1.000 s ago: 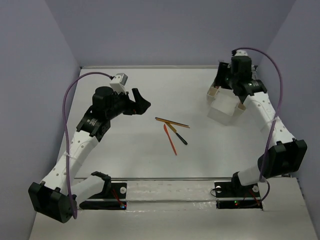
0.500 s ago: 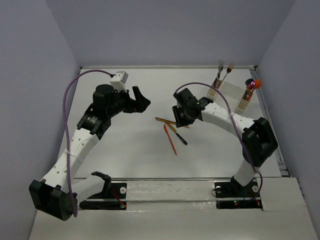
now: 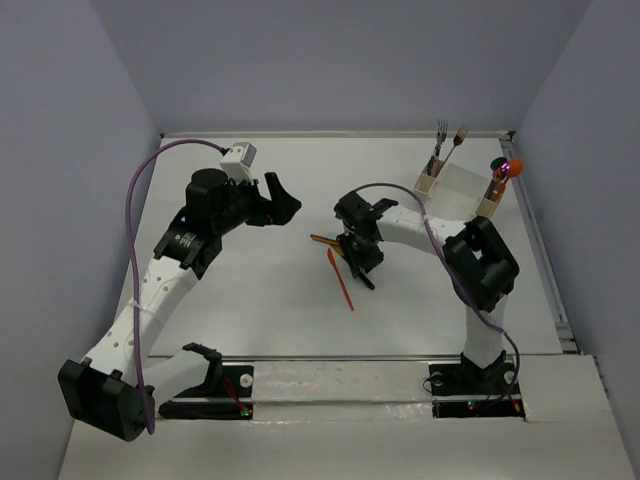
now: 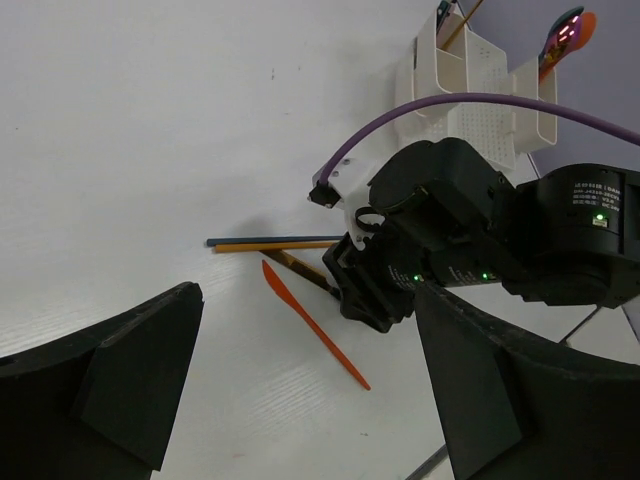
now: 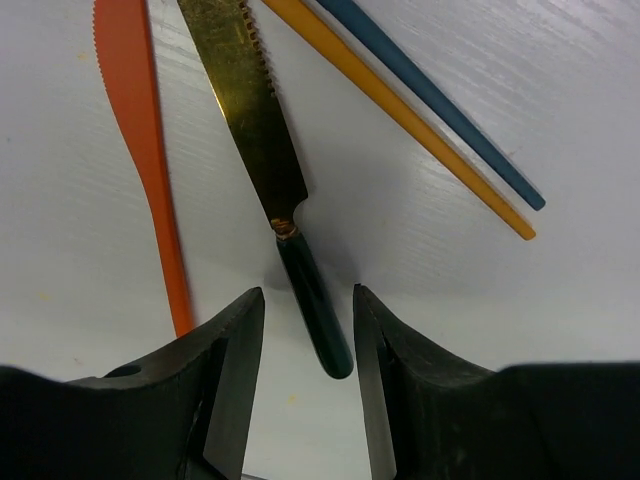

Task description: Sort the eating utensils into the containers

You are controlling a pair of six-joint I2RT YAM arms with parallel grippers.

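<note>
A gold knife [image 5: 248, 120] with a dark handle [image 5: 315, 315] lies on the table beside an orange-red knife [image 5: 140, 160], a yellow stick [image 5: 400, 115] and a dark blue stick [image 5: 430, 100]. My right gripper [image 5: 308, 325] is open and low over them, its fingers either side of the dark handle without touching it. It also shows in the top view [image 3: 362, 262]. My left gripper [image 3: 285, 200] is open and empty, held above the table to the left of the pile. The white bin [image 3: 458, 188] with tan cups [image 3: 430, 180] stands at the back right, with forks and coloured utensils upright in the cups.
In the left wrist view the orange-red knife [image 4: 312, 335] lies between my left gripper's [image 4: 310, 400] fingers and the right arm's wrist [image 4: 430, 240], with the bin [image 4: 480, 90] behind. Grey walls close in the table on three sides.
My right arm has swung from the bin at the back right to the middle of the table and lowered over the gold knife's handle. The left arm has not moved.
</note>
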